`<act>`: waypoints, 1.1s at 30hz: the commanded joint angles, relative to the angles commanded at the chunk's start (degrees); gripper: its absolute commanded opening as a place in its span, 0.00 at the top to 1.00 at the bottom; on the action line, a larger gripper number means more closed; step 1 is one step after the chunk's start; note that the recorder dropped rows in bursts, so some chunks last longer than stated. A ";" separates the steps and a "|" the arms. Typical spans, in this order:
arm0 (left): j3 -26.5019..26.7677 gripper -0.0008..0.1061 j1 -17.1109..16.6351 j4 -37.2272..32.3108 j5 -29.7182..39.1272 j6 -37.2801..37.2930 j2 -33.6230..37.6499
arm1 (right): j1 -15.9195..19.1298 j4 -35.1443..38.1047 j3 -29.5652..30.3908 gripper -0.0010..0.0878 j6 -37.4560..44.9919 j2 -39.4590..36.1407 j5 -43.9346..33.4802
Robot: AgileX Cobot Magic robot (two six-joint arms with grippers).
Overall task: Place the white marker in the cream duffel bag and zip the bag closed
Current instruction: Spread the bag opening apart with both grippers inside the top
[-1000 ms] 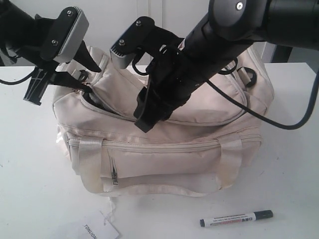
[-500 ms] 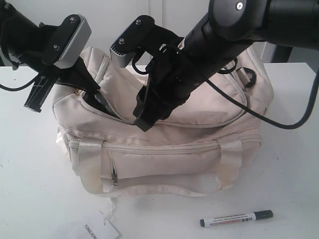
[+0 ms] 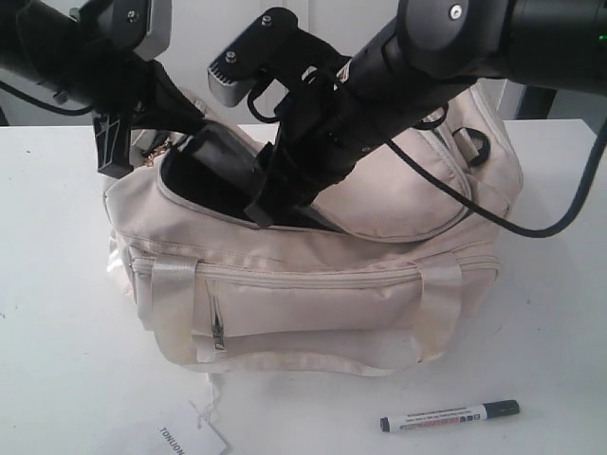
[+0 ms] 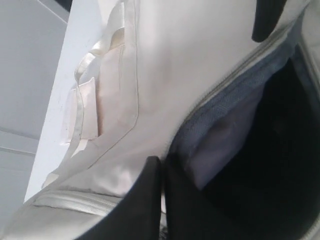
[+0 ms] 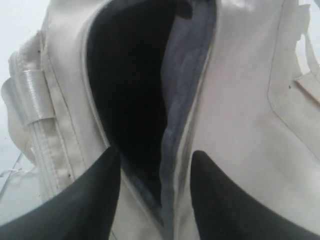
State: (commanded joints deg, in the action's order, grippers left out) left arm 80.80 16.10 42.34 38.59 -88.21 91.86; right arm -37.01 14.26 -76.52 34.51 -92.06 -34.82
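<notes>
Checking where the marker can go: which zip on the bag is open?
The top zip, gaping onto dark lining; the front pocket zip below it lies shut.

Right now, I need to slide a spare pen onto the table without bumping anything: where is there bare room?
Free: the white table left of the cream fabric duffel bag, and the front strip between the white paper tag and the slim white marker. Crowded: the bag's open top, where the left gripper and right gripper work.
</notes>
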 joint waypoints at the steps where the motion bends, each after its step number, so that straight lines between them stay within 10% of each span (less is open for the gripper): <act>1: 0.00 0.99 0.00 0.00 0.00 0.00 0.00 | 0.00 -0.27 0.00 0.43 -0.73 0.24 0.79; 18: 0.00 0.99 0.00 0.00 0.00 0.00 0.00 | 0.49 -7.28 0.00 0.32 -7.73 -4.57 3.65; 28: 0.00 0.99 0.00 0.00 0.00 0.00 0.00 | 0.49 -7.43 -0.11 0.99 -7.59 -3.52 6.50; 33: 0.00 0.99 0.00 0.00 0.33 0.02 0.00 | 0.49 -7.52 -0.11 0.99 -6.51 -3.11 11.10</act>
State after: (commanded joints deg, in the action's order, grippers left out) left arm 80.80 16.10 42.34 38.92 -88.20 91.86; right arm -36.51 6.74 -76.63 28.01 -95.17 -23.73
